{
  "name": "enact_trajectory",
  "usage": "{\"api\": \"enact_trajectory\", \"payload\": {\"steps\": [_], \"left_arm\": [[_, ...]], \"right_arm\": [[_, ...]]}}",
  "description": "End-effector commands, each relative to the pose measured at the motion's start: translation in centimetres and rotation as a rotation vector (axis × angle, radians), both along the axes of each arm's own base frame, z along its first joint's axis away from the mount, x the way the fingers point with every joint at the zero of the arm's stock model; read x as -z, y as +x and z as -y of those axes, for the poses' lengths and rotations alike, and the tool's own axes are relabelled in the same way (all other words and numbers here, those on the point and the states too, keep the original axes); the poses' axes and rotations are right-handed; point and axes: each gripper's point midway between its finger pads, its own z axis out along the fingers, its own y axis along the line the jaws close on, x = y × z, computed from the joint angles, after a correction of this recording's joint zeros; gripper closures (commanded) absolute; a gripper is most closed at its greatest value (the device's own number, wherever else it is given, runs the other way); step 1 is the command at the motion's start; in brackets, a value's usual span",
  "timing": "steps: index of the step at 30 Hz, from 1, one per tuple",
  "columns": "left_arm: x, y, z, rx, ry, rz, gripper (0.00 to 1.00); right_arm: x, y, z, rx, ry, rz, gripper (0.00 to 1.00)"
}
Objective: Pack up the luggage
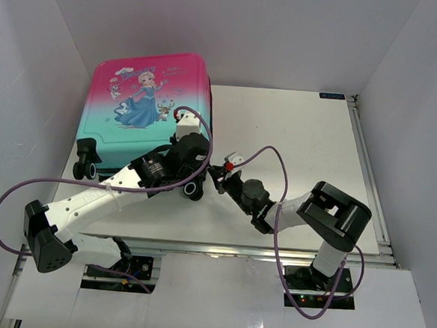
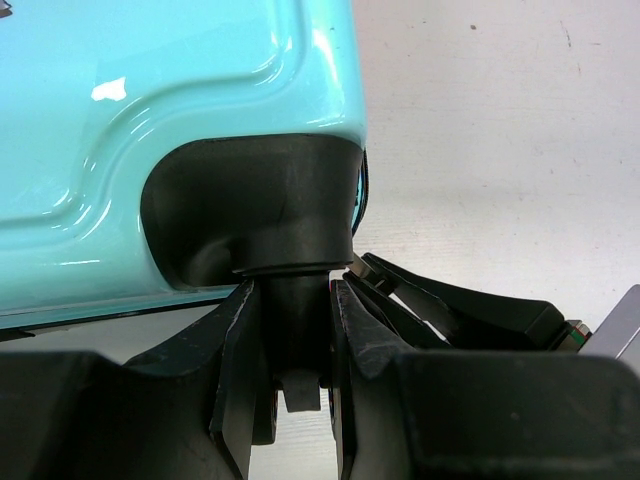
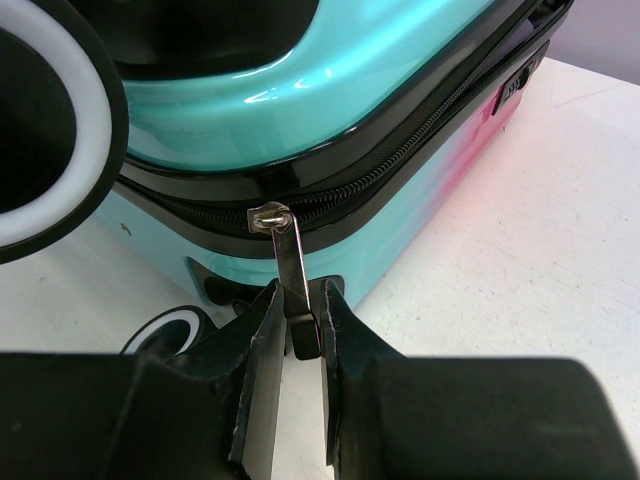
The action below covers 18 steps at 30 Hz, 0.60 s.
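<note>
The luggage (image 1: 144, 99), pink fading to teal with a cartoon princess on top, lies flat and closed at the table's back left. My left gripper (image 1: 191, 179) is at its near right corner, shut on the black wheel stem (image 2: 290, 320) below the caster housing (image 2: 250, 210). Just right of it, my right gripper (image 1: 216, 171) is shut on the metal zipper pull (image 3: 295, 275), which hangs from the black zipper (image 3: 400, 160) between the teal shells (image 3: 300, 90). The slider sits at the corner near the wheels.
Another black wheel pair (image 1: 86, 162) sticks out at the luggage's near left corner. A white-rimmed wheel (image 3: 60, 120) fills the right wrist view's upper left. White walls stand close on the left and behind. Purple cables (image 1: 22, 188) loop from both arms.
</note>
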Motion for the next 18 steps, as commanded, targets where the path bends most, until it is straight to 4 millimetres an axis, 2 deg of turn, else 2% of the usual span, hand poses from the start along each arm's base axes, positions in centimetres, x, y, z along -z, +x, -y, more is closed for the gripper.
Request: {"api": "enact_trajectory", "payload": {"steps": [1, 6, 10, 14, 18], "left_arm": [[-6.1, -1.2, -2.4, -0.031, -0.1, 0.144, 1.0], [-6.1, -1.2, -2.2, -0.015, -0.095, 0.136, 1.0], [-5.8, -1.2, -2.2, -0.013, -0.08, 0.127, 1.0], [-5.7, -1.2, -2.2, -0.014, -0.066, 0.123, 1.0], [-5.5, -1.1, -2.1, -0.015, -0.059, 0.118, 1.0]], "right_arm": [[-5.0, 5.1, 7.2, 0.349, 0.168, 0.084, 0.92], [-3.5, 4.6, 8.1, 0.355, 0.139, 0.078, 0.92], [-3.7, 5.6, 8.2, 0.376, 0.058, 0.151, 0.92], [-3.5, 6.1, 9.5, 0.367, 0.051, 0.207, 0.92], [-2.2, 6.0, 10.7, 0.336, 0.044, 0.234, 0.92]]}}
